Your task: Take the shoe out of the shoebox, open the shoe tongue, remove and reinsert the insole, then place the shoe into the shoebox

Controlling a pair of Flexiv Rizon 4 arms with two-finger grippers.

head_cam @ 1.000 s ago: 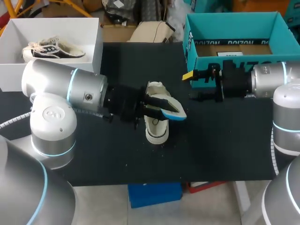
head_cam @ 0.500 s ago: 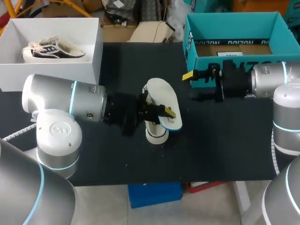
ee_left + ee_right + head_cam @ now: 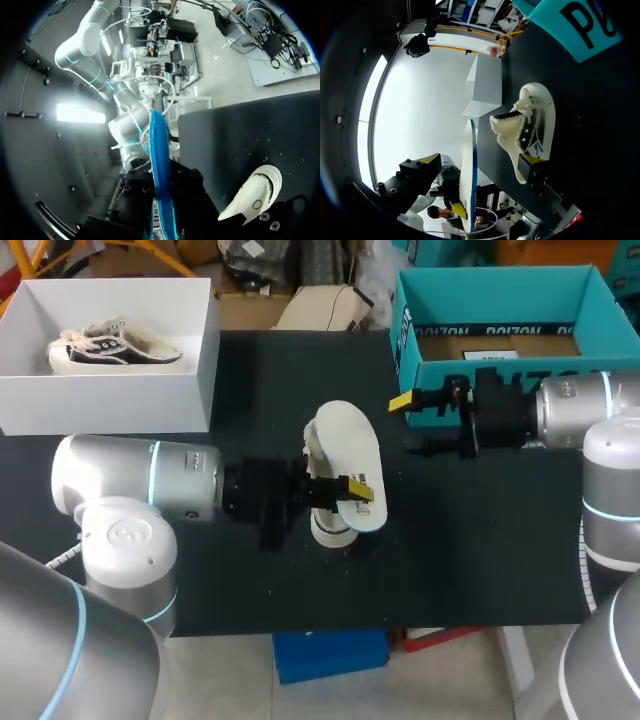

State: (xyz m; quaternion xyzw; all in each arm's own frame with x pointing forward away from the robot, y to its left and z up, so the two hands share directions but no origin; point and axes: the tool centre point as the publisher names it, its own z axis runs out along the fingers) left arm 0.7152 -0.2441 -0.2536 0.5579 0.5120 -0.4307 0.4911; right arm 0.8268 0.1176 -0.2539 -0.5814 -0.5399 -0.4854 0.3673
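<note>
The left end effector (image 3: 352, 488) is pinching the insole (image 3: 345, 455) by its near end, both yellow tips pressing on it; the insole is hanging just above the white shoe (image 3: 328, 523), which is standing on the black bench (image 3: 480, 540) about mid-way across. The insole's long axis is running from near to far, much like the shoe's; the two are overlapping in the head view, the insole sitting slightly toward the right arm. I cannot tell toe from heel. The right end effector (image 3: 406, 424) is hovering spread and empty, well apart from the shoe, before the teal shoebox (image 3: 405, 315); reinsertion is probably falling to the left arm.
</note>
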